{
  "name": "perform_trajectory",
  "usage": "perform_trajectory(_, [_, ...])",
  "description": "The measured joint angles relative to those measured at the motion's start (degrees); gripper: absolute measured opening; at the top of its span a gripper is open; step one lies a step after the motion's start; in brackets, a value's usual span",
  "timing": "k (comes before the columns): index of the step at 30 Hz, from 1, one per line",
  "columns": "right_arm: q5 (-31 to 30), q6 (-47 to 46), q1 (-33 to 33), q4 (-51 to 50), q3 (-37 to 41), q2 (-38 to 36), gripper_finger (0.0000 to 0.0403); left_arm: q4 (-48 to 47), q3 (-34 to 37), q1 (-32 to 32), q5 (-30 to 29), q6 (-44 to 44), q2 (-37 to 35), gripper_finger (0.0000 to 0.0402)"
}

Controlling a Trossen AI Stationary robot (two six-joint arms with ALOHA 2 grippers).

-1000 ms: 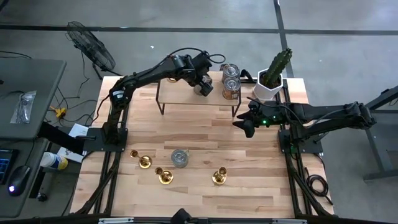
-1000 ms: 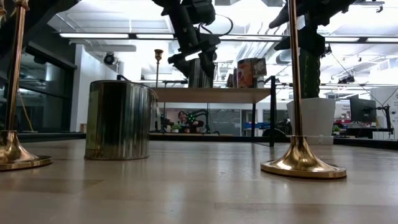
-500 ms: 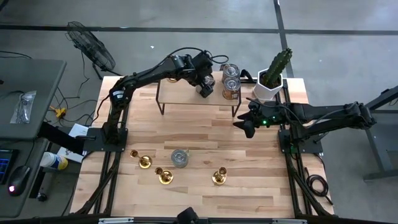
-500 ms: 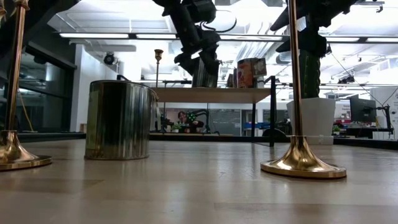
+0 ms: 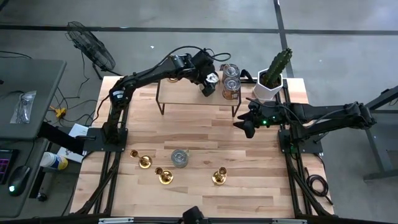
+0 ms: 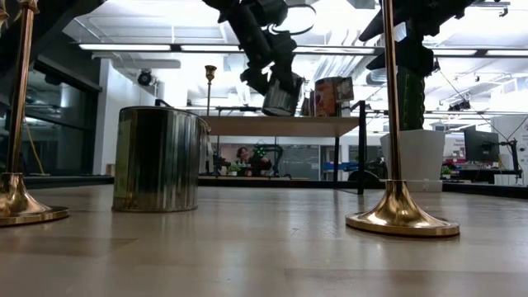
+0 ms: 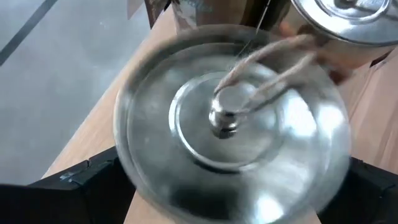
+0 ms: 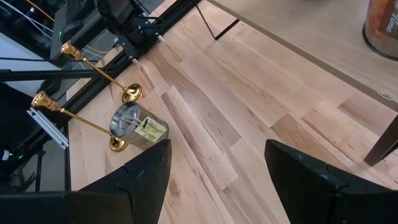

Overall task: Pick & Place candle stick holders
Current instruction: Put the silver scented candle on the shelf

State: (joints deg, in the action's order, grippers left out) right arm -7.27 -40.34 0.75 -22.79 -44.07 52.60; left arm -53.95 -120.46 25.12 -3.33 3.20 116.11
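Left gripper (image 5: 208, 82) clamps a blurred tin (image 7: 230, 124) above the shelf (image 5: 186, 91), hiding its fingers; right gripper (image 5: 247, 126) gapes empty near the bench's right edge.

Three shiny brass candle stick holders (image 5: 165, 176) stand upright, well apart from the left claw (image 5: 210, 84).

glossy brass candle stick holders (image 5: 218, 177), matt wood table (image 5: 205, 137)

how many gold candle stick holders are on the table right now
3 show clearly in the high view, all near the front edge: candle stick holder one at left, candle stick holder two beside it, left of the tin can, and candle stick holder three to the right. Another may be hidden.
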Motion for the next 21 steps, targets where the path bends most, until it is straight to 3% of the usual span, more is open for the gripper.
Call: perform_trajectory(21, [-0.04, -0.46, -0.01, -0.4, 0.0, 0.0, 0.0252, 0.25, -0.45, -0.17, -2.13, -1.47, -1.78, 0.0384])
